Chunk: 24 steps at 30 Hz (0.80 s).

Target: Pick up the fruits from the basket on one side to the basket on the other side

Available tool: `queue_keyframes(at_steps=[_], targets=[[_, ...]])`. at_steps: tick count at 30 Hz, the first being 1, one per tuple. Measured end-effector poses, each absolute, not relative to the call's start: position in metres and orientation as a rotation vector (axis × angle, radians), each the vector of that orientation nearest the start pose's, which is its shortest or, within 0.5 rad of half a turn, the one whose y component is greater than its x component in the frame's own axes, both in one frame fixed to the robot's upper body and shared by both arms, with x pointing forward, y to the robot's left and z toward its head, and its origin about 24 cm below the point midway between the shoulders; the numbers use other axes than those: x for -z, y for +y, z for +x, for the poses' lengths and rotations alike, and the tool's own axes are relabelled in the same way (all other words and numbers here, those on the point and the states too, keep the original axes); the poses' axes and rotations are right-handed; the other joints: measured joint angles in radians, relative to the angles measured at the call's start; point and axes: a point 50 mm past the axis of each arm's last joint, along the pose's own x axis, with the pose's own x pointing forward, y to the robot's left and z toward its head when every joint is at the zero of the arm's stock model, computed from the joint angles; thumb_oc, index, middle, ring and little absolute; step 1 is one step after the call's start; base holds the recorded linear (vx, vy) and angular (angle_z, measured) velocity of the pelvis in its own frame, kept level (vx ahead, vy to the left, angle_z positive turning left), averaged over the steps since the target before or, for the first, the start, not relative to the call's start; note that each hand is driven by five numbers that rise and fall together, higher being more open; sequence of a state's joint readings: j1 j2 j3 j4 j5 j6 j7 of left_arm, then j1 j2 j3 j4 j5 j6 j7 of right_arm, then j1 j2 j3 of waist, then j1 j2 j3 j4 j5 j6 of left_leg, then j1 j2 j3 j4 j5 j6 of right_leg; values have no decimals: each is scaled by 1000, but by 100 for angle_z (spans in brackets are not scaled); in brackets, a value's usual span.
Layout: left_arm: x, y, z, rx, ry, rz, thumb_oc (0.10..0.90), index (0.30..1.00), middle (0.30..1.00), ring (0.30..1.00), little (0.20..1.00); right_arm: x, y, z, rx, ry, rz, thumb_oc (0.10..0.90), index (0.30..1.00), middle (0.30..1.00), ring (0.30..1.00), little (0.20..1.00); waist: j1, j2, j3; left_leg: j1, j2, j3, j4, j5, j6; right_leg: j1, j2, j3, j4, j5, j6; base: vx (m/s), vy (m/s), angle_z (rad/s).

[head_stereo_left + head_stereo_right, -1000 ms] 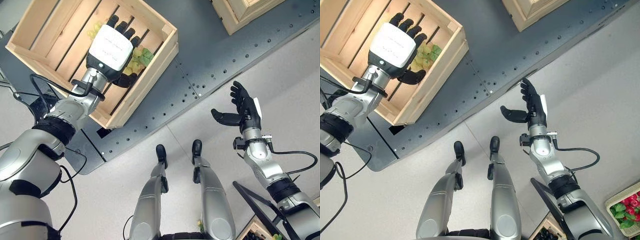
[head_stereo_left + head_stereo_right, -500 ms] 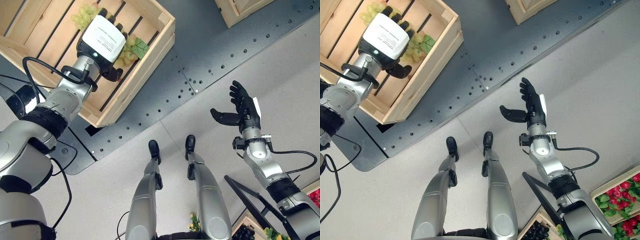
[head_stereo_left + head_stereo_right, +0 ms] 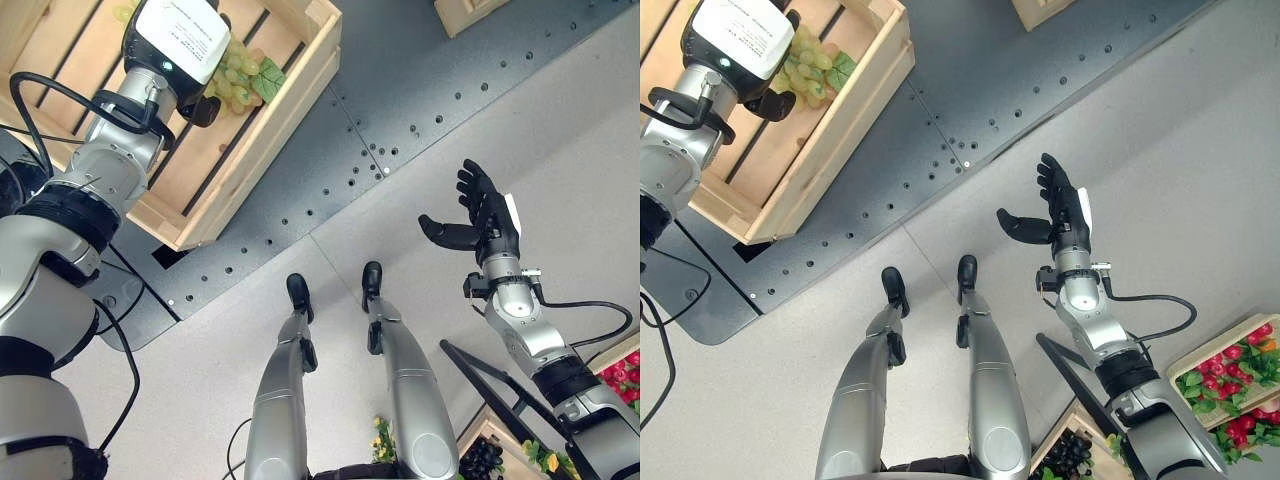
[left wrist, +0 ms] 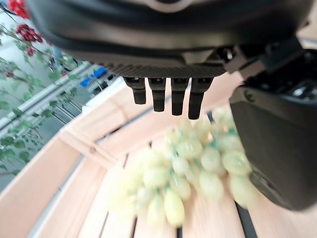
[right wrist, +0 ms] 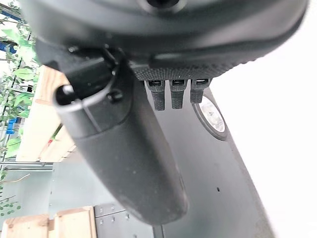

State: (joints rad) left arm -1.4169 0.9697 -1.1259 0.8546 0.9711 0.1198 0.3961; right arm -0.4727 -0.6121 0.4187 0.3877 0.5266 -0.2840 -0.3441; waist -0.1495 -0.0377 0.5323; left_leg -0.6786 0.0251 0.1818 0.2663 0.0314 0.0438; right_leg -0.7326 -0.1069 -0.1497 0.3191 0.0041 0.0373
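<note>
The left hand (image 3: 178, 38) is hovering inside a slatted wooden crate (image 3: 262, 145), its fingers (image 4: 172, 97) hanging straight and relaxed above a bunch of green grapes (image 4: 190, 171) that is lying on the crate's slats just under and beyond the palm; nothing is sitting between hand and fruit, and the thumb is jutting out beside the bunch without closing on it. The crate's near wall is standing just behind the wrist. The right hand (image 3: 484, 217) is hanging well apart, over the pale floor (image 3: 560, 140), palm spread wide and holding nothing. A dark perforated platform (image 3: 400, 90) is carrying the crate. Trays of red fruit (image 3: 1230, 365) are sitting behind the right arm.
</note>
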Motion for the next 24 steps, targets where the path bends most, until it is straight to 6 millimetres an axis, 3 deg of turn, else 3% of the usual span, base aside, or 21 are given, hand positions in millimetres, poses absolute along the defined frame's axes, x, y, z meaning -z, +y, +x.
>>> queue_keyframes(at_steps=[16,17,18,19,24], targets=[[-329,251,389,-371,-471,2398,800,900,900,900,900,-111,-204,332,75,-228,-128,800,900,900,900,900,-5,-11,-2,-60,7,-2,42,-10,8,-35,2,-7,1,12,3,-2,-1,0],[-330,251,389,-363,-472,2376,780,869,869,869,869,-112,-204,332,75,-230,-127,800,900,900,900,900,-8,-11,-2,-63,7,-6,44,-10,8,-35,1,-11,1,12,3,-18,-1,7],[-330,251,389,-360,-470,2363,723,785,785,785,785,-112,-204,332,76,-231,-127,800,900,900,900,900,-10,-11,-2,-65,7,-6,45,-10,8,-35,1,-14,1,12,3,-26,4,9],[-330,252,389,-351,-469,2338,400,300,300,300,300,-114,-204,333,76,-235,-127,800,900,900,900,900,-13,-12,-2,-68,7,-8,47,-10,8,-35,1,-16,1,12,3,-21,6,6],[-334,254,388,-345,-487,2239,400,300,300,300,300,-121,-202,336,73,-257,-124,800,900,900,900,900,-22,-12,-2,-69,7,-7,51,-10,8,-34,1,-16,1,12,3,-6,0,1]])
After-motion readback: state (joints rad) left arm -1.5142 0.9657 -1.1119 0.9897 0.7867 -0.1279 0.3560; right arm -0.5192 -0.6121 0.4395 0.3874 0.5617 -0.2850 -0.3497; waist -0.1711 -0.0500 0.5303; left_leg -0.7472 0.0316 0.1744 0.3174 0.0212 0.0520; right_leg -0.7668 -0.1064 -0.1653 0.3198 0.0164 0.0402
